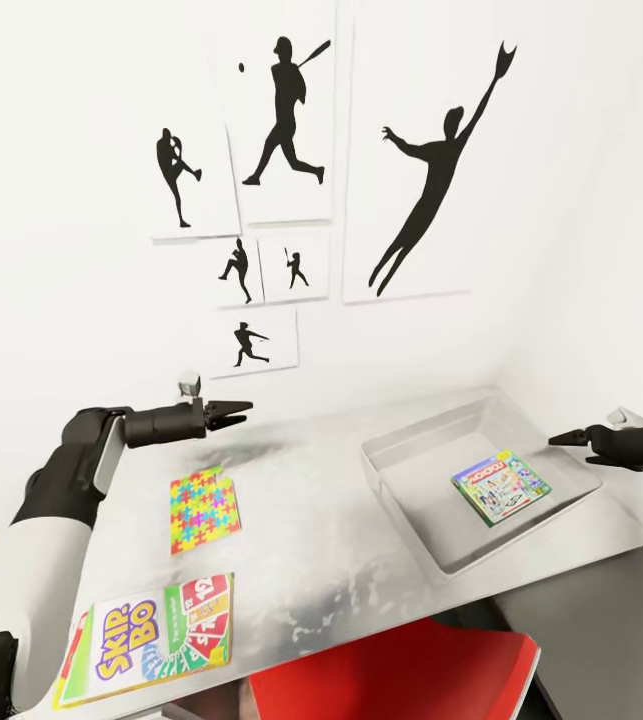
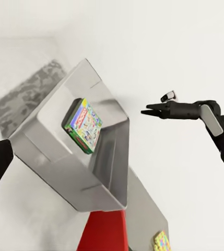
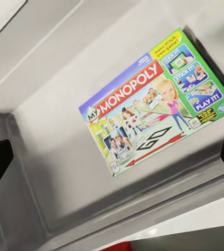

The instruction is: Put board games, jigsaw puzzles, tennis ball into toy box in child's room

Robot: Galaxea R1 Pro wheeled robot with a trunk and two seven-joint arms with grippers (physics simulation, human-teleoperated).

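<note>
The red chair (image 1: 401, 675) sat nearest, tucked under the front edge of the table (image 1: 361, 590). On the pale top, the toy box (image 1: 416, 515) stood toward the right, near the wall, with the Monopoly game (image 1: 501, 486) lying flat inside it. The Skip-Bo game (image 1: 151, 640) lay at the front left corner of the table, and one jigsaw puzzle (image 1: 204, 508) rested just behind it, apart from it. The left gripper (image 1: 239, 410) hovered above the table behind the puzzle, its fingers spread open and holding nothing. The right gripper (image 1: 558, 439) hung over the box's far right rim, also wide open and empty.
</note>
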